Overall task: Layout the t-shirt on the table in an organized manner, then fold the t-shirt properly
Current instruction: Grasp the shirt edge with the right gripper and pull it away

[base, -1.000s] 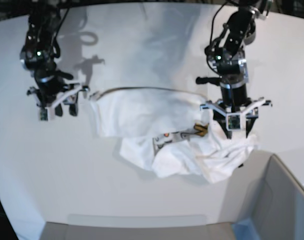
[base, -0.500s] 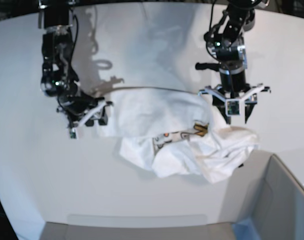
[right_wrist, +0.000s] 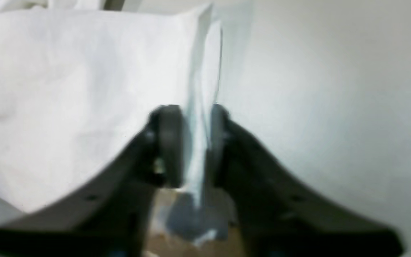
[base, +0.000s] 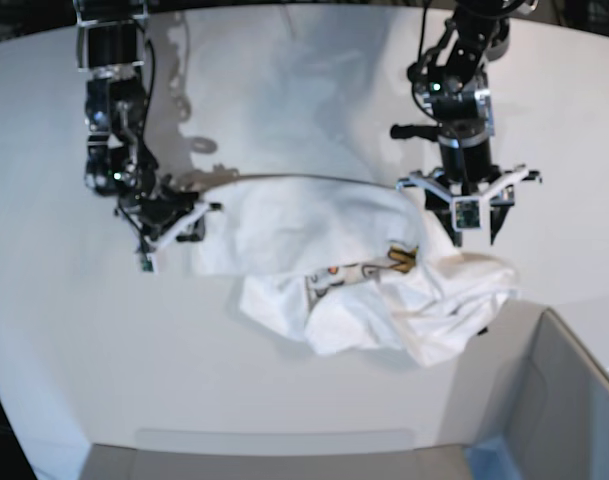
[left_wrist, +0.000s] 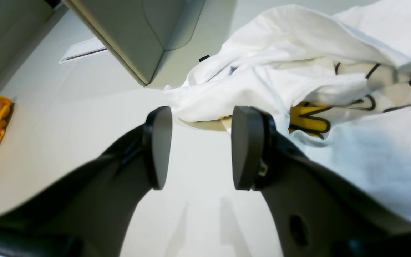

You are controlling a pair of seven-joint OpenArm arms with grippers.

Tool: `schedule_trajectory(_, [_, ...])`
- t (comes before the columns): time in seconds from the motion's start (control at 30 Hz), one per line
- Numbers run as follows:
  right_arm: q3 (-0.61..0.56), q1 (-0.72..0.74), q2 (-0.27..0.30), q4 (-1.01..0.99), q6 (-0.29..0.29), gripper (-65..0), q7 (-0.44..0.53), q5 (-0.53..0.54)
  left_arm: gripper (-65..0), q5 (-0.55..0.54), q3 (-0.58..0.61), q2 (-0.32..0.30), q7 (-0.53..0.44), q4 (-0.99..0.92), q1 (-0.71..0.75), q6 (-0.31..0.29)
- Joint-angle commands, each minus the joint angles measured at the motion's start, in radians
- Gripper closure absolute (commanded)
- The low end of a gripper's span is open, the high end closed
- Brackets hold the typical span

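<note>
White t-shirt point(base: 314, 235) edge being pinched, right gripper point(right_wrist: 191, 142).

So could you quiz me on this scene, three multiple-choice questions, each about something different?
1. Where does the right claw sit?
A. at the shirt's edge
B. over the grey box
C. on bare table, far from the cloth

2. What colour shows in the print beside the left claw?
A. green
B. yellow
C. purple

3. How is the shirt lying?
A. flat and smooth
B. neatly folded
C. crumpled in a heap

Answers: 1 A, the right wrist view shows cloth between its pads. 2 B, a yellow patch with black outline shows there. 3 C, the base view shows bunched folds on the table.
</note>
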Motion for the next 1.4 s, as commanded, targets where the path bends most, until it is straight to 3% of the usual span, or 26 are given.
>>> schedule_trajectory(0.0, [-0.005,0.022,0.024,0.019,0.005,0.0,0.021,0.008,-28.0,0.021,-0.005,0.002,-0.023,0.021,-0.007,0.006])
schedule_trajectory(0.17, [-0.061,0.013,0.077,0.052,0.002,0.0,0.020,0.008,-27.9,0.021,0.001,0.002,-0.023,0.021,-0.007,0.006])
schedule_trajectory(0.37, [-0.075,-0.144,0.148,0.358,0.001,0.0,0.024,-0.059,-27.9,0.021,0.001,0.002,-0.023,0.021,-0.007,0.008])
schedule_trajectory(0.57, [-0.076,-0.349,0.159,0.610,0.007,0.0,0.026,-0.322,-27.9,0.015,0.001,0.004,-0.023,0.020,-0.007,0.011])
schedule_trajectory(0.67, [-0.090,-0.466,0.173,0.610,0.007,0.0,0.113,-0.455,-27.9,0.015,0.001,0.012,-0.023,0.020,-0.007,0.012])
schedule_trajectory(0.8, [-0.239,-0.644,0.278,0.609,-0.001,0.0,0.277,-0.667,-28.0,0.020,-0.007,0.041,-0.023,0.015,-0.007,0.012])
schedule_trajectory(0.87, [-0.335,-0.667,0.315,0.602,-0.001,0.0,0.277,-0.768,-28.0,0.017,-0.002,0.044,-0.023,0.015,-0.007,0.012])
schedule_trajectory(1.03, [-0.432,-0.661,0.289,0.599,-0.025,0.0,0.181,-0.958,-28.0,0.015,0.003,0.045,-0.023,0.015,-0.007,0.012])
schedule_trajectory(1.13, [-0.434,-0.661,0.274,0.601,-0.065,0.0,0.170,-0.985,-28.0,0.015,0.003,0.045,-0.023,0.015,-0.004,0.012])
schedule_trajectory(1.27, [-0.437,-0.664,0.277,0.604,-0.070,0.0,0.172,-0.983,-28.0,0.015,0.003,0.045,-0.023,0.015,0.013,0.012])
schedule_trajectory(1.37, [-0.441,-0.664,0.277,0.604,-0.071,-12.2,0.170,-0.983,-28.0,0.015,0.003,0.045,-0.023,0.014,0.014,0.012])
